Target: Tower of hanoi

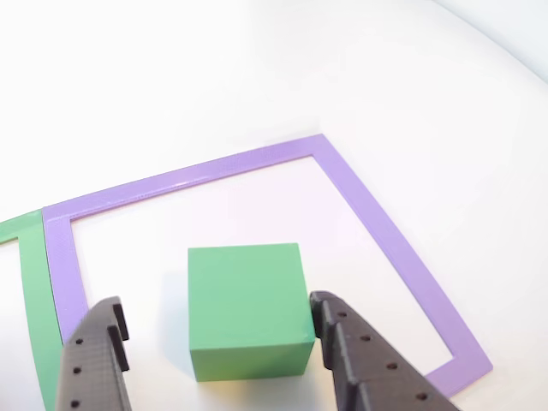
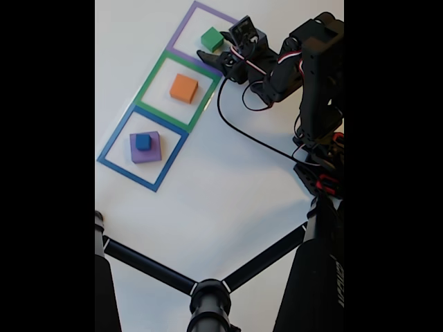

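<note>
Your green block [image 1: 247,308] sits flat inside the purple tape square [image 1: 377,231], edges roughly parallel to the outline, no long axis. Your gripper [image 1: 218,342] straddles it, jaws spread wider than the block, gripping nothing.

Hobby robotics bench, white tabletop [image 2: 228,180], taped square outlines [image 2: 181,88], black camera tripod [image 2: 208,297]

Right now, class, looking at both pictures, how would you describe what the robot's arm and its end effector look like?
The arm is black and blocky, with red parts low at its base. A thin black cable loops from it across the white table. The end effector has two dark grey, rough-textured fingers with rows of small round holes.
</note>
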### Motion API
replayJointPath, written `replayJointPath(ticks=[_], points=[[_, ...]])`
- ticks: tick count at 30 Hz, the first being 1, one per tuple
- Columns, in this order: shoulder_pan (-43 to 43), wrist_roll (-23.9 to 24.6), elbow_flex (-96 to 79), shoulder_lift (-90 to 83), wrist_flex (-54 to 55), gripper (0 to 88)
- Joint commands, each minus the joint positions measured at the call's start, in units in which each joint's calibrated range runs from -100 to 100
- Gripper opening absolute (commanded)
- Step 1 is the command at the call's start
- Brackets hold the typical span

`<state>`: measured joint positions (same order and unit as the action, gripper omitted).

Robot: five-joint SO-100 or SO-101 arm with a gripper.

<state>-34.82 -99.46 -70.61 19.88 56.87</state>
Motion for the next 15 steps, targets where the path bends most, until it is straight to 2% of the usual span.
replayJointPath(ticks=[1,4,6,10,15], points=[[1.07,-0.54,-3.21,-15.80,-9.50,24.5],[2.22,-0.54,-4.67,-29.77,-23.59,23.0],[3.18,-0.54,-3.67,-40.35,-36.95,20.0],[6.05,-0.54,-0.58,-58.28,-61.49,7.4],[11.42,-0.54,2.70,-72.24,-80.84,0.1]])
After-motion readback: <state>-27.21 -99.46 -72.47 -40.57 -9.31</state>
